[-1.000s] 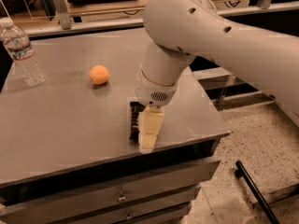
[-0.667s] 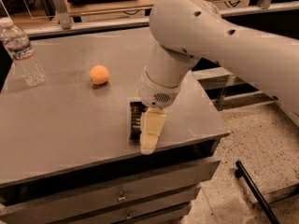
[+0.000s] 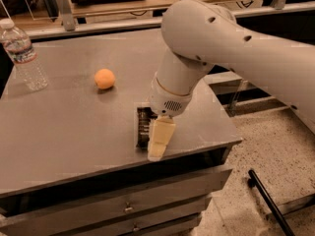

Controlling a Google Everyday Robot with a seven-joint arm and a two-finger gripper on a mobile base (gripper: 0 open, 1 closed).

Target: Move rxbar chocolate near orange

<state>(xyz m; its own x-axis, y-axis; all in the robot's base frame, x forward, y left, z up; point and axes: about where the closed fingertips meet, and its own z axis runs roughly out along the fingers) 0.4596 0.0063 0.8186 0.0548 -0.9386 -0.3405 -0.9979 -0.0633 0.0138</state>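
The rxbar chocolate (image 3: 143,127), a flat dark bar with white text lines, lies on the grey table (image 3: 64,127) near its front right edge. My gripper (image 3: 158,140) hangs at a slight tilt from the big white arm, right over the bar's right side, and hides part of it. One cream finger (image 3: 160,138) shows, its tip at the table surface next to the bar. The orange (image 3: 104,78), small and round, sits on the table up and to the left of the bar, clearly apart from it.
A clear plastic water bottle (image 3: 22,55) stands at the table's far left. Drawers (image 3: 128,208) run under the table front. A black rod (image 3: 268,200) lies on the speckled floor at the right. A railing and shelf run behind the table.
The arm has shifted slightly to the right and a little lower over the bar. The bar and the orange have not moved.
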